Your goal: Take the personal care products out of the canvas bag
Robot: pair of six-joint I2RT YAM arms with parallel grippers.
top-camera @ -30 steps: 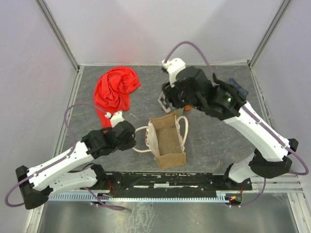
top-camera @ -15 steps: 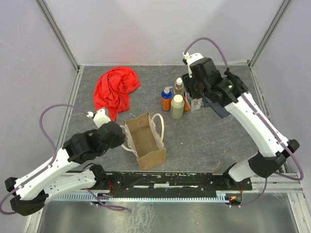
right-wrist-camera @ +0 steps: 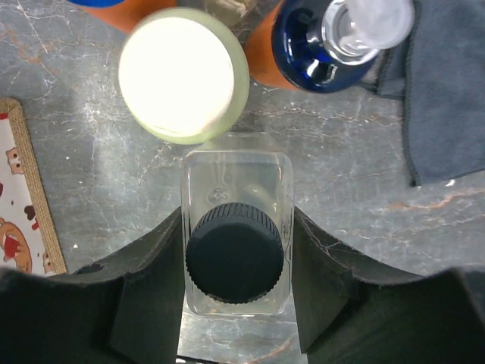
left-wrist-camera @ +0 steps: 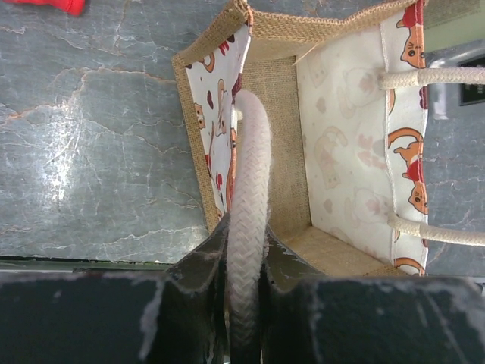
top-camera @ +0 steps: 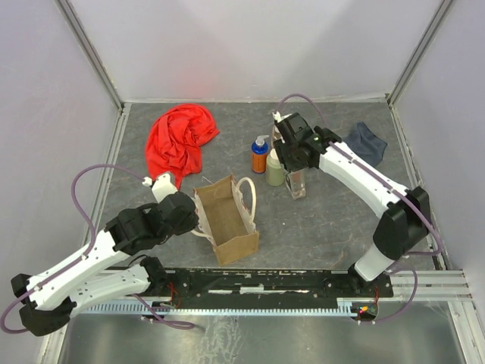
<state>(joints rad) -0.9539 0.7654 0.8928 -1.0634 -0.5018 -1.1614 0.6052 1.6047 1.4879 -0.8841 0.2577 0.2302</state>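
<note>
The canvas bag (top-camera: 226, 220) stands open on the table, and its inside (left-wrist-camera: 341, 152) shows no bottles. My left gripper (top-camera: 192, 220) (left-wrist-camera: 244, 254) is shut on one cream loop handle (left-wrist-camera: 248, 182). My right gripper (top-camera: 295, 168) (right-wrist-camera: 237, 227) is shut on the clear squarish dark-capped bottle (top-camera: 298, 186) (right-wrist-camera: 235, 254), which I am still setting down on the table. The beige white-capped bottle (top-camera: 275, 168) (right-wrist-camera: 184, 72) and an orange blue-topped bottle (top-camera: 260, 155) stand just behind it. A second orange blue-topped bottle (right-wrist-camera: 318, 42) shows in the right wrist view. My right arm hides the slim amber bottle.
A red cloth (top-camera: 178, 140) lies at the back left. A dark blue-grey cloth (top-camera: 366, 142) (right-wrist-camera: 447, 91) lies at the back right, close to the bottles. The enclosure walls ring the table.
My left gripper has pulled the bag to the left by its handle. My right gripper has come down, and now grips the clear bottle a little nearer than the other bottles.
</note>
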